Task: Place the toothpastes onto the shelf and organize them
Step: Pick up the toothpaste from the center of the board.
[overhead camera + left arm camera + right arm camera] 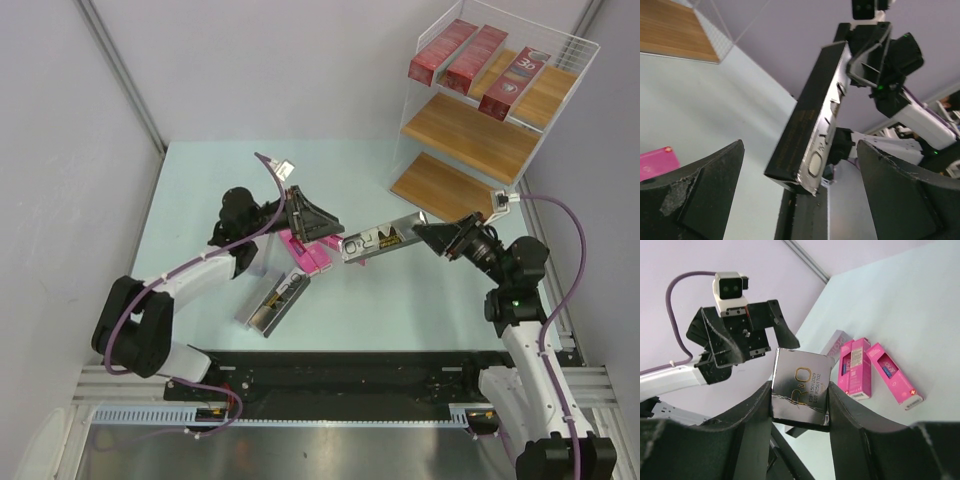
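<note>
From above, the right gripper was clamped on the 3 o'clock end of a long silver-grey cardboard carton. It held the carton roughly level above the pale green table, with the free end pointing to 9 o'clock at the left gripper. The tall white wire-frame shelf with wooden boards stood at 1 o'clock, and three dark red cartons lay side by side on its top board. Some bright pink cartons lay on the table just below the left gripper, with a second silver-grey carton at 7 o'clock of them.

In the left wrist view, that gripper's jaws stood wide apart and touched nothing. The held carton hung in the gap, clear of both fingers.

In the right wrist view, both fingers pressed flat on the sides of the carton's silver end, a firm pinch but at its very tip.

I judged the step to be the handover to the left gripper. To do it well, the left arm ought to close on the free end first. The right should then open only once that grip is firm, since a long box held by one end can twist.
</note>
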